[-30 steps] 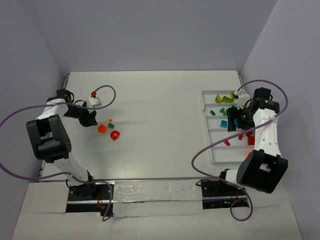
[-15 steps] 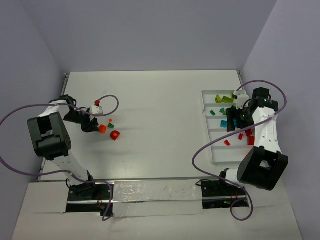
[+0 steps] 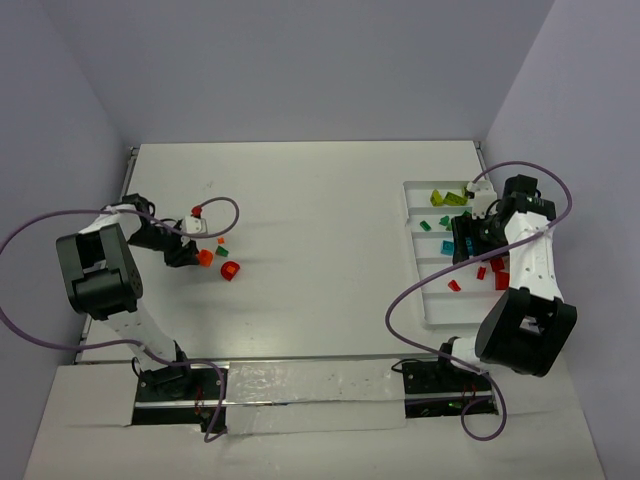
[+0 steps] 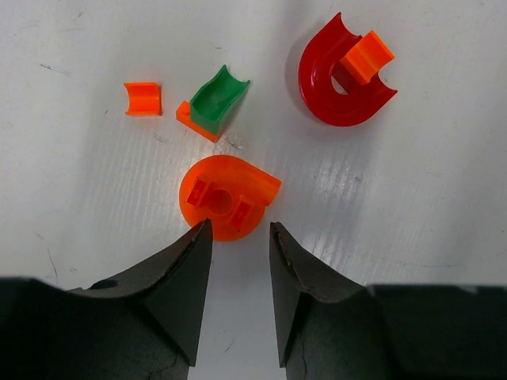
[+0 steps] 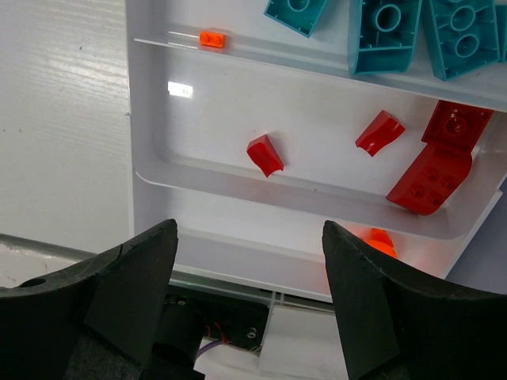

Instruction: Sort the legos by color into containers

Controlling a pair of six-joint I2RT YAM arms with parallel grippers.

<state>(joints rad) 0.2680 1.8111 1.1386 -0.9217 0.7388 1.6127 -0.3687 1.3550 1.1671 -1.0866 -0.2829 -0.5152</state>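
Observation:
A round orange lego (image 4: 226,196) lies on the table just ahead of my left gripper (image 4: 238,229), which is open with a narrow gap; its left fingertip touches the brick's rim and nothing sits between the jaws. Beyond it lie a dark green lego (image 4: 218,99) on a flat orange piece, a small orange lego (image 4: 142,98), and a red horseshoe lego (image 4: 344,71) with an orange bit on it. From above, that gripper (image 3: 185,255) is at the left. My right gripper (image 5: 249,227) hangs wide open and empty above the white containers tray (image 5: 238,182).
The tray (image 3: 440,300) at the right holds lime green legos (image 3: 440,197) at the far end, teal legos (image 5: 386,32), red legos (image 5: 265,154) and an orange one (image 5: 380,241), mostly sorted by colour into compartments. A purple cable loops beside each arm.
My left gripper has come down toward the round orange lego and its jaws have narrowed. The right gripper has shifted only slightly over the tray.

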